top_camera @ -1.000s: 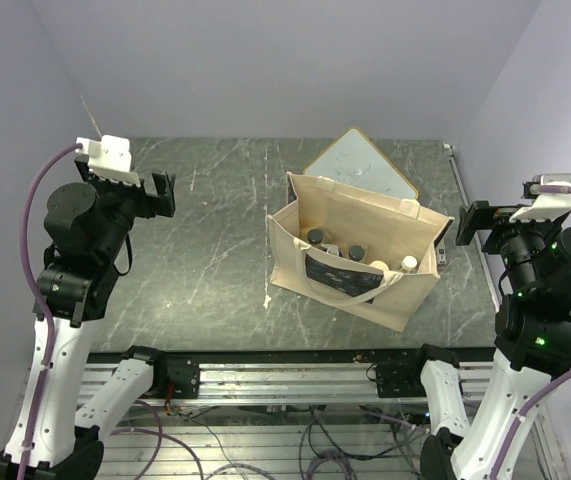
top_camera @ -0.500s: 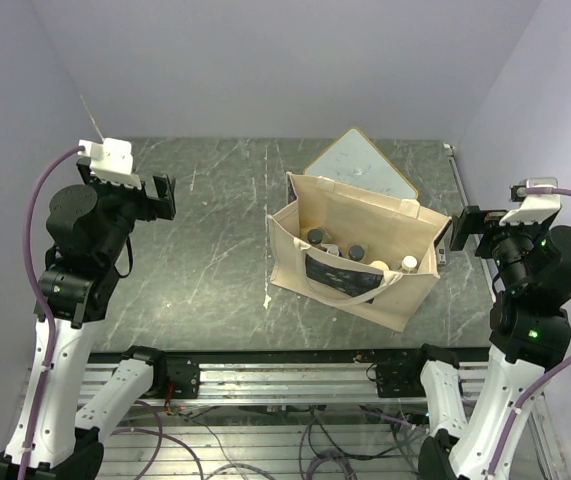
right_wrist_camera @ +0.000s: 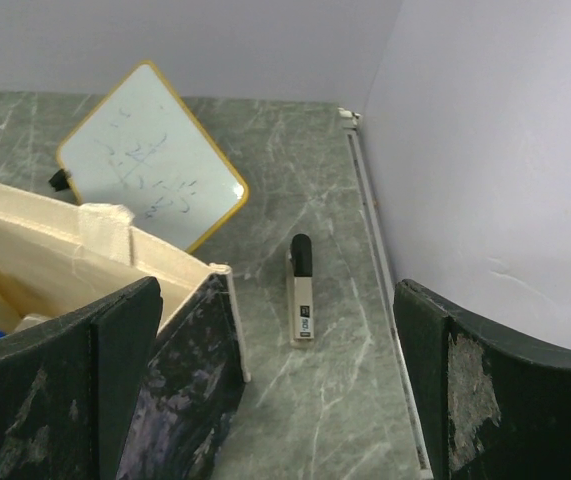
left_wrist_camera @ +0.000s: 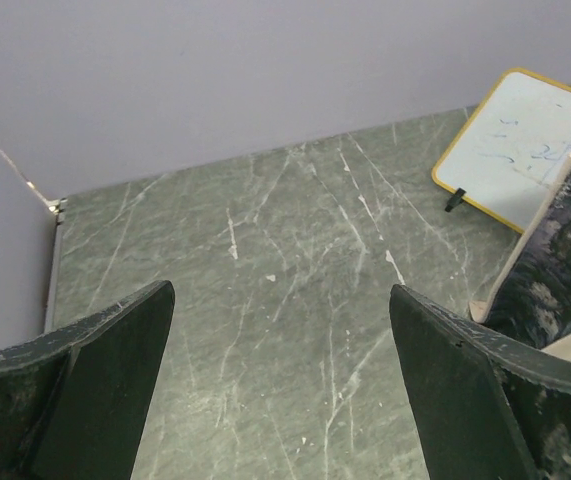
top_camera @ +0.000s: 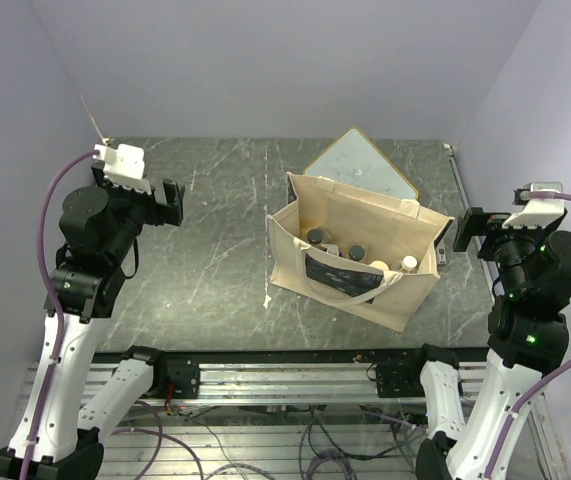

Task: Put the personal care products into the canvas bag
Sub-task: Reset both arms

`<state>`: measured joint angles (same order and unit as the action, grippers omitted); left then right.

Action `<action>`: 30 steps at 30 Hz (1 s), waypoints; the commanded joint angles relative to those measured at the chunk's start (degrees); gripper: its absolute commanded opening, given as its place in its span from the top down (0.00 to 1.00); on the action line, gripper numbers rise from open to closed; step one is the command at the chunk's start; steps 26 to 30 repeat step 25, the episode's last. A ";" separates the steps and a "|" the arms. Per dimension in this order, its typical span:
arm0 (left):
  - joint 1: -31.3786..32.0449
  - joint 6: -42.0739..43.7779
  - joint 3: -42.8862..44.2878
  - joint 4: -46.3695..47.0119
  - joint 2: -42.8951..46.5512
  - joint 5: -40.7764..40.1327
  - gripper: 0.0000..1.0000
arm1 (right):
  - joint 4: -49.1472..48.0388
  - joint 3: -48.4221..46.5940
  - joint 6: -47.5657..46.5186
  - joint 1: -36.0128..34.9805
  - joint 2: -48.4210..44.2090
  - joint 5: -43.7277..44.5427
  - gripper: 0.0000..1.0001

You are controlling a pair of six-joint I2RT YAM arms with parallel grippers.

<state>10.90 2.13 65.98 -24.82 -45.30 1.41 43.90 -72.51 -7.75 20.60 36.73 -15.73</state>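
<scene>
The cream canvas bag [top_camera: 340,215] stands open right of the table's middle, with a dark print on its near side. Inside it stand several personal care products: two dark-capped bottles [top_camera: 315,237] [top_camera: 356,252] and a cream-topped one [top_camera: 408,264]. A tan tube with a black cap [right_wrist_camera: 301,290] lies on the table just right of the bag. My left gripper [top_camera: 170,200] [left_wrist_camera: 281,290] hangs open and empty over bare table, far left of the bag. Also open and empty, my right gripper [top_camera: 468,232] [right_wrist_camera: 276,285] hovers beside the bag's right end [right_wrist_camera: 180,370], above the tube.
A white board with a yellow wood frame [top_camera: 360,165] [left_wrist_camera: 525,150] [right_wrist_camera: 150,160] lies behind the bag. A metal rail [right_wrist_camera: 375,230] runs along the table's right edge beside the wall. Walls close in on the back and both sides.
My left arm has shifted slightly right and toward the table. The right gripper has moved a little lower. Both stay open.
</scene>
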 commanded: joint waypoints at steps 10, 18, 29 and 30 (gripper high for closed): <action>-0.70 -0.94 -0.42 2.33 0.99 0.27 0.01 | -1.14 -0.81 0.57 1.11 -0.67 4.71 0.00; -0.70 -0.90 -0.06 1.60 1.37 0.00 0.01 | -1.10 -0.39 0.28 1.19 -0.74 4.79 0.00; -0.70 -0.56 -0.25 1.62 1.28 1.39 0.01 | -1.08 -0.40 0.01 1.27 -0.95 5.05 0.01; -0.70 -0.56 -0.25 1.62 1.28 1.39 0.01 | -1.08 -0.40 0.01 1.27 -0.95 5.05 0.01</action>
